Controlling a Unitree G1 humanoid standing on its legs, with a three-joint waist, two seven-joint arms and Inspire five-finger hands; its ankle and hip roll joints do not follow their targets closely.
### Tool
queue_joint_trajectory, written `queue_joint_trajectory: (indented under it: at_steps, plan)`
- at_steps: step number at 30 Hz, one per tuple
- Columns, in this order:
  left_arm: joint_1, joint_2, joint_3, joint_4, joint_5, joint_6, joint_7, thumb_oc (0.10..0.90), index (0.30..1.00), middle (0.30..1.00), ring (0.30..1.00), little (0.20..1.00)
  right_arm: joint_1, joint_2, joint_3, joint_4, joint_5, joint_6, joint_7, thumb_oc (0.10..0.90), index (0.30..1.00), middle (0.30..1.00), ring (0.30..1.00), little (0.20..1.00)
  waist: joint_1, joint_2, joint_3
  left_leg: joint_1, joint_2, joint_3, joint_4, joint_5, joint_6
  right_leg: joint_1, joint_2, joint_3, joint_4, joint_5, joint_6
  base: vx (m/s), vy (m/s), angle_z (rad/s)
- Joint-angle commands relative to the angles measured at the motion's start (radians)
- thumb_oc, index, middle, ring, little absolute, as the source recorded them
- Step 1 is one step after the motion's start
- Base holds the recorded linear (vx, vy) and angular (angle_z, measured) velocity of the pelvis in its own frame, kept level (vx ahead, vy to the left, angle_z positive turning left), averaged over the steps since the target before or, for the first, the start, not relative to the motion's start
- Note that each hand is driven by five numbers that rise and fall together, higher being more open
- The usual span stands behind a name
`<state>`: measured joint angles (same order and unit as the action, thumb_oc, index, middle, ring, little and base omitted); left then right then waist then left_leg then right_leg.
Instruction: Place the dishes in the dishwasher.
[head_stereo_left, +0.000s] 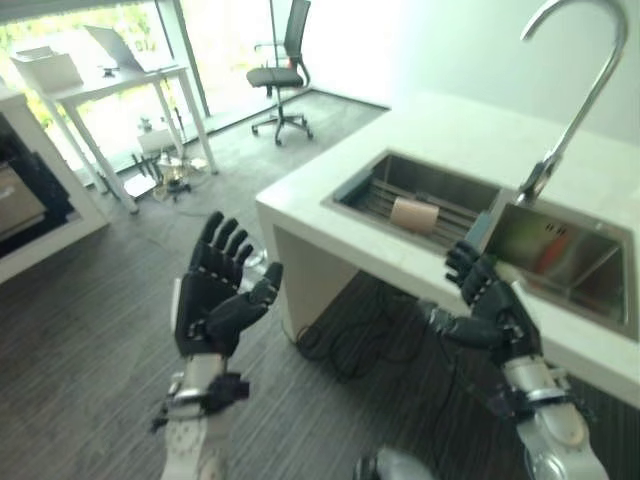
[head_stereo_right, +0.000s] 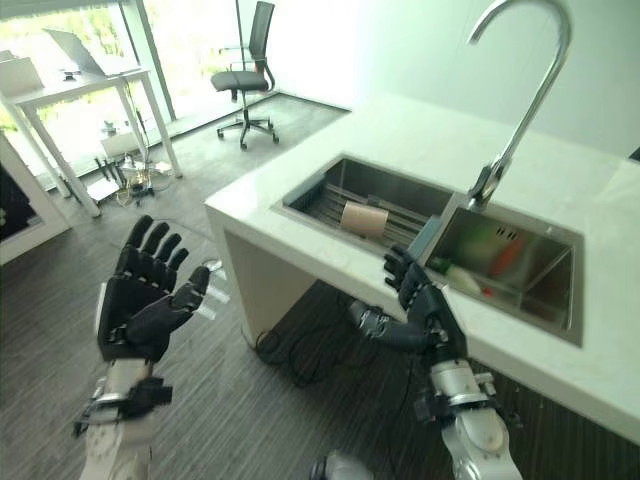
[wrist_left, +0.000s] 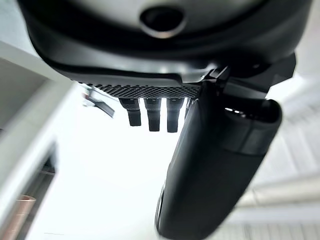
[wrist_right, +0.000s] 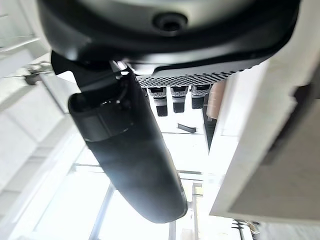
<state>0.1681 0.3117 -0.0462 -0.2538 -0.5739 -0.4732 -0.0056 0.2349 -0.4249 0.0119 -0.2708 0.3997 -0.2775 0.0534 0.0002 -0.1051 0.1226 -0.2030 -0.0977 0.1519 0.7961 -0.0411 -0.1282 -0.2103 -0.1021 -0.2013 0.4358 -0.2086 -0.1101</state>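
Both robot hands, left and right, are held empty with fingers spread before the white bench; a tan cylindrical cup, possibly ceramic, lies in the steel sink rack.

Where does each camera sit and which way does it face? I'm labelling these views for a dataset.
Left eye view: on the head, looking down at the counter and sink; both hands raised, left hand, right hand.
Right eye view: beside it, same scene; both share the cup in the sink and the tap.
Left wrist view: on the left wrist, looking along its open hand.
Right wrist view: on the right wrist, looking along its open hand, counter edge beside it.
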Motion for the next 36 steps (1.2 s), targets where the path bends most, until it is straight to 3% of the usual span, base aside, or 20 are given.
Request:
queue_joint_trajectory:
  at_steps: [1,2,3,5,6,8,9,13,18,23,26,28,32,33,35,36]
  plan:
    - [-0.064,0.048,0.061,-0.058,0.002,-0.084,-0.044,0.8,0.9,0.9,0.9,0.9,-0.113,-0.04,-0.113,-0.107,0.008,-0.109,-0.035,0.8,0.9,0.9,0.9,0.9,-0.011,0.018,-0.008,0.04,0.095,-0.017,-0.162,-0.013,0.086,0.071,-0.012,-0.007,-0.136,0.092,0.136,0.3,0.042,-0.04]
    - [-0.045,0.049,0.077,-0.065,-0.013,-0.09,-0.063,0.8,0.9,0.9,0.9,0.9,-0.127,-0.037,-0.123,-0.102,0.024,-0.096,-0.026,0.8,0.9,0.9,0.9,0.9,0.0,0.033,-0.007,0.07,0.112,-0.015,-0.369,-0.002,0.089,0.089,0.02,0.029,-0.136,0.064,0.146,0.36,0.107,-0.14]
    - [-0.037,0.052,0.082,-0.063,-0.018,-0.099,-0.069,0.8,0.9,0.9,0.9,0.9,-0.133,-0.031,-0.124,-0.096,0.019,-0.096,-0.023,0.8,0.9,0.9,0.9,0.9,0.005,0.042,-0.01,0.089,0.111,-0.025,-0.481,0.007,0.087,0.093,0.035,0.051,-0.136,0.055,0.153,0.39,0.191,-0.3]
    - [-0.019,0.052,0.09,-0.078,-0.015,-0.109,-0.069,0.8,0.9,0.9,0.9,0.9,-0.132,-0.019,-0.124,-0.1,0.004,-0.088,-0.019,0.8,0.9,0.9,0.9,0.9,0.016,0.087,-0.012,0.011,0.142,-0.096,-0.496,-0.046,0.07,0.107,0.087,0.08,-0.136,0.034,0.165,0.28,0.184,-0.43]
    - [-0.011,0.05,0.092,-0.086,-0.008,-0.113,-0.062,0.8,0.9,0.9,0.9,0.9,-0.129,-0.016,-0.12,-0.108,0.001,-0.083,-0.017,0.8,0.9,0.9,0.9,0.9,0.023,0.099,-0.018,-0.022,0.147,-0.135,-0.496,-0.039,0.058,0.115,0.104,0.1,-0.136,0.02,0.166,0.29,0.155,-0.6]
    - [-0.003,0.042,0.094,-0.095,0.003,-0.126,-0.058,0.8,0.9,0.9,0.9,0.9,-0.119,-0.023,-0.118,-0.131,0.005,-0.068,-0.012,0.8,0.9,0.9,0.9,0.9,0.048,0.119,-0.021,-0.104,0.162,-0.199,-0.496,0.033,0.028,0.153,0.136,0.14,-0.136,-0.022,0.16,0.41,0.215,-1.05]
    - [-0.011,0.038,0.09,-0.095,0.006,-0.129,-0.052,0.8,0.9,0.9,0.9,0.9,-0.118,-0.033,-0.113,-0.14,0.003,-0.061,-0.017,0.8,0.9,0.9,0.9,0.9,0.05,0.12,-0.02,-0.116,0.161,-0.194,-0.496,0.039,0.03,0.165,0.134,0.144,-0.136,-0.033,0.157,0.35,0.206,-1.08]
    - [-0.026,0.049,0.088,-0.089,0.026,-0.124,-0.027,0.8,0.9,0.9,0.9,0.9,-0.112,-0.048,-0.11,-0.15,0.003,-0.056,-0.028,0.8,0.9,0.9,0.9,0.9,0.04,0.117,-0.019,-0.104,0.165,-0.173,-0.496,-0.002,0.046,0.181,0.108,0.137,-0.136,-0.035,0.164,0.23,0.191,-0.83]
    - [-0.059,0.071,0.081,-0.09,0.012,-0.082,-0.044,0.8,0.9,0.9,0.9,0.9,-0.046,-0.024,-0.149,-0.169,0.026,-0.065,-0.021,0.8,0.9,0.9,0.9,0.9,0.014,0.109,-0.035,-0.046,0.135,-0.153,-0.496,-0.05,0.094,0.226,0.071,0.131,-0.136,-0.028,0.197,0.29,0.223,-0.41]
    - [-0.082,0.095,0.058,-0.088,0.017,-0.073,-0.098,0.8,0.9,0.9,0.9,0.9,-0.051,0.012,-0.134,-0.147,0.009,-0.069,-0.063,0.8,0.9,0.9,0.9,0.9,0.014,0.112,-0.032,-0.017,0.104,-0.181,-0.496,-0.076,0.141,0.261,0.064,0.103,-0.129,0.066,0.226,0.26,0.177,0.01]
    - [-0.085,0.108,0.052,-0.099,0.039,-0.085,-0.107,0.8,0.9,0.9,0.9,0.9,-0.047,0.033,-0.113,-0.147,-0.017,-0.066,-0.079,0.8,0.9,0.9,0.9,0.9,0.017,0.11,-0.03,-0.007,0.082,-0.184,-0.496,-0.088,0.167,0.221,0.075,0.115,0.056,0.119,0.244,0.12,0.122,-0.16]
    - [-0.082,0.123,0.054,-0.119,0.091,-0.097,-0.079,0.8,0.9,0.9,0.9,0.9,-0.037,0.041,-0.092,-0.143,-0.02,-0.073,-0.054,0.8,0.9,0.9,0.9,0.9,0.011,0.117,-0.02,0.016,0.083,-0.163,-0.496,-0.106,0.18,0.151,0.076,0.093,0.162,0.13,0.233,0.16,0.16,-0.3]
    - [-0.091,0.153,0.067,-0.14,0.128,-0.084,-0.047,0.8,0.9,0.9,0.9,0.9,-0.048,0.018,-0.109,-0.144,0.042,-0.056,-0.016,0.8,0.9,0.9,0.9,0.9,0.022,0.107,-0.009,0.036,0.095,-0.106,-0.496,-0.115,0.169,0.165,0.031,-0.012,-0.054,0.111,0.221,0.16,-0.014,-0.92]
    - [-0.091,0.158,0.075,-0.146,0.117,-0.073,-0.06,0.8,0.9,0.9,0.9,0.9,-0.065,0.007,-0.114,-0.136,0.06,-0.054,-0.004,0.8,0.9,0.9,0.9,0.9,0.022,0.103,0.002,0.053,0.107,-0.085,-0.496,-0.126,0.161,0.152,-0.003,-0.047,-0.136,0.124,0.217,0.16,-0.181,-0.89]
    - [-0.091,0.158,0.076,-0.15,0.127,-0.061,-0.06,0.8,0.9,0.9,0.9,0.9,-0.097,0.003,-0.099,-0.122,0.066,-0.053,0.005,0.8,0.9,0.9,0.9,0.9,0.021,0.088,0.012,0.069,0.113,-0.053,-0.496,-0.151,0.151,0.072,-0.074,-0.044,-0.136,0.127,0.231,0.15,-0.257,-0.64]
    - [-0.096,0.154,0.07,-0.153,0.138,-0.046,-0.059,0.8,0.9,0.9,0.9,0.9,-0.11,0.01,-0.087,-0.124,0.058,-0.048,0.006,0.8,0.9,0.9,0.9,0.9,0.011,0.074,0.014,0.085,0.111,-0.039,-0.496,-0.178,0.148,0.019,-0.119,-0.028,-0.136,0.171,0.252,0.16,-0.24,-0.42]
